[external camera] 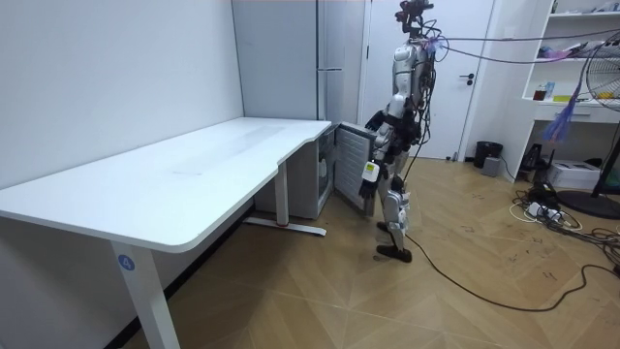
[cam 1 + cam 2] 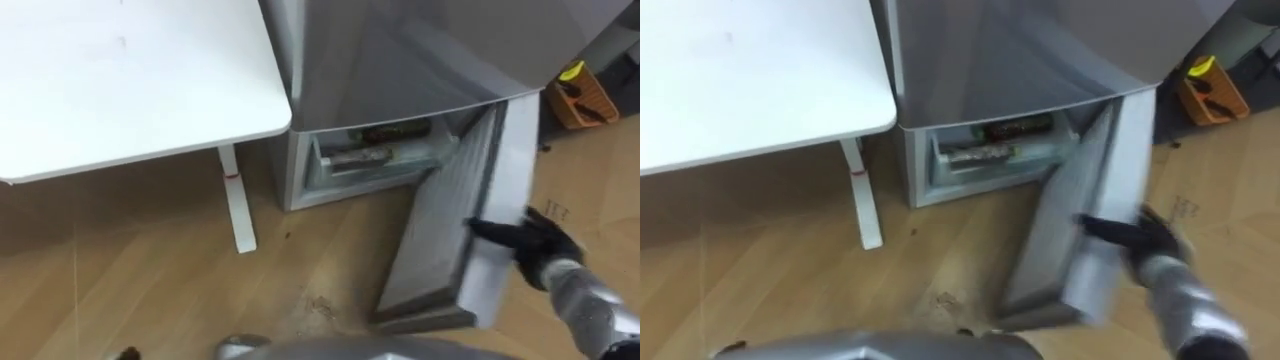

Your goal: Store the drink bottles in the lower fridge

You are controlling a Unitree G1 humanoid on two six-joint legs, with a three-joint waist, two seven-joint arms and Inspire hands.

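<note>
In the left eye view, the right hand (image 2: pixel 540 245) lay with straight fingers against the edge of the open fridge door (image 2: pixel 450 230), grasping nothing. The drinks (image 2: pixel 360 157) lay inside the lower fridge. They looked rigid, smooth and apt to roll, so a grip round the middle seemed best. In the room view, the robot stood just before the fridge (image 1: pixel 291 78).

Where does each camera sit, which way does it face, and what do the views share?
Left eye view: on the robot's head, looking down at the fridge, its open lower door and the table; right hand and forearm at the door's edge.
Right eye view: same head, slightly aside, same downward look, same hand.
Room view: stands off past the table's end, facing along it to the fridge; whole robot by the door.
Shared: fridge, door, table.
</note>
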